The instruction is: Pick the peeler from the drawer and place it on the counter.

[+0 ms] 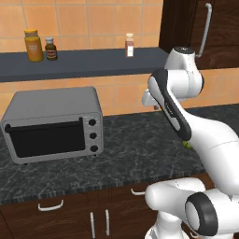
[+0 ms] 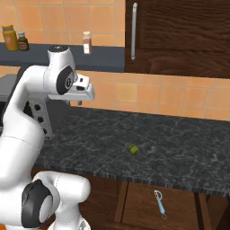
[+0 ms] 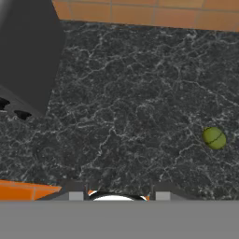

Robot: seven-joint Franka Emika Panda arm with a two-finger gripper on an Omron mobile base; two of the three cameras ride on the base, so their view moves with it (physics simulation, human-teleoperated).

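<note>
peeler (image 2: 159, 204) lies in the open drawer (image 2: 179, 211) below the counter's (image 2: 179, 152) front edge; gripper (image 3: 119, 195) hangs high, fingers apart, empty. we should descend past that edge, straddle the blue handle.

The peeler (image 2: 159, 204), a slim tool with a light blue handle and a silver head, lies flat inside the open drawer (image 2: 179, 211), head toward the counter. The dark brown wooden drawer stands pulled out just below the counter's front edge. The counter (image 2: 179, 148) is a long dark stone slab with pale marbled veins, directly above the drawer.
</note>
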